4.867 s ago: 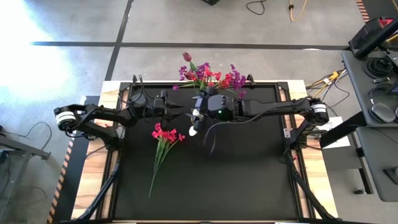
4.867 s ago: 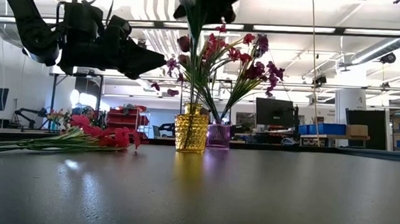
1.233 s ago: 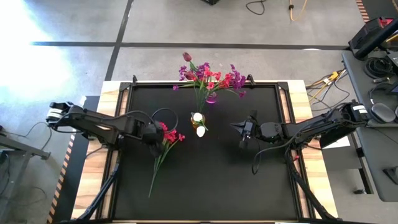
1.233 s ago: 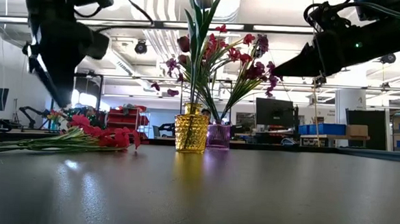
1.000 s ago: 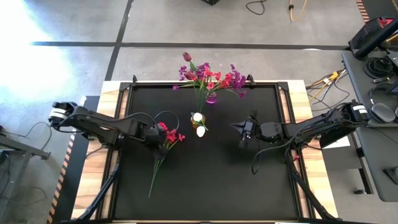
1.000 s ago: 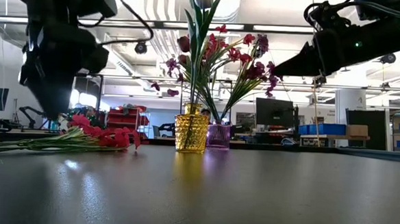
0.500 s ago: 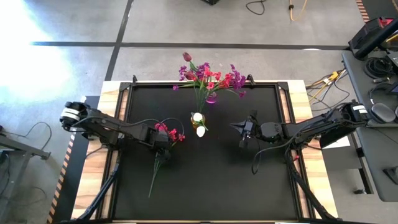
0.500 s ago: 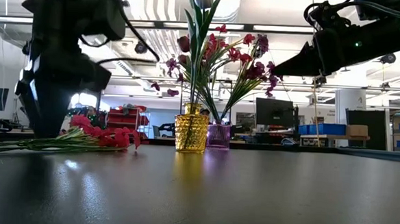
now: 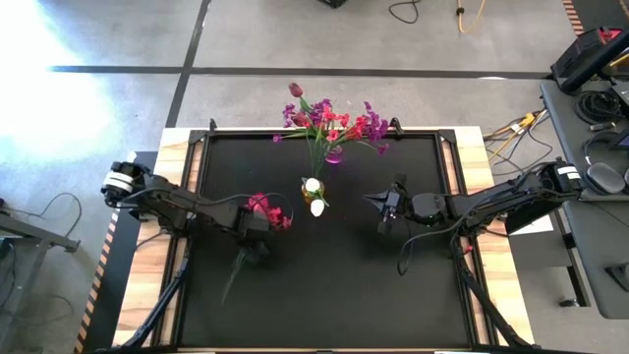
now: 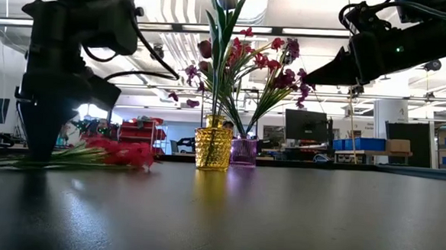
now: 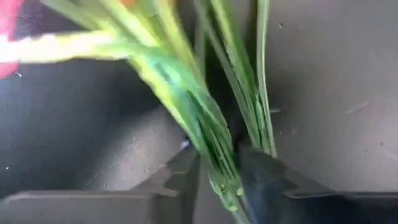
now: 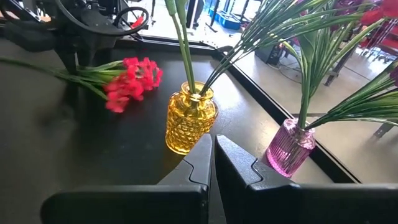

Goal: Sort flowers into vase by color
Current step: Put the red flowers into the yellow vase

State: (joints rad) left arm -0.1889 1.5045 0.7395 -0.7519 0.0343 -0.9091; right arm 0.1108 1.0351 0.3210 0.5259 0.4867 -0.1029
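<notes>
A red-pink spray lies flat on the black table, its blooms (image 9: pixel 265 208) toward the vases and its green stems (image 9: pixel 236 273) toward the near edge; it also shows in the low view (image 10: pixel 122 152). My left gripper (image 9: pixel 254 229) is down on it and shut on its stems (image 11: pixel 214 168). My right gripper (image 9: pixel 381 211) hangs shut and empty above the table, right of the yellow vase (image 9: pixel 313 186). That vase holds a white tulip (image 9: pixel 316 206). A purple vase (image 9: pixel 334 154) behind it holds purple and red sprays. My left gripper pinches the spray's bundle of green stems (image 11: pixel 217 158) between its two fingers (image 11: pixel 267 180), a little below the blooms. The fingers come from above, pointing down, and lie across the stems. The spray lies on the table along its length.
The yellow vase (image 12: pixel 191 118) and the purple vase (image 12: pixel 291 146) stand close together at the far middle of the table, their sprays rising high above them (image 10: pixel 238 57). The table's raised frame (image 9: pixel 447 187) runs round the black mat.
My left gripper has come down from above the blooms onto the spray's stems, going a little toward the near and right edges. The spray's blooms have shifted slightly on the table. My right arm has kept still.
</notes>
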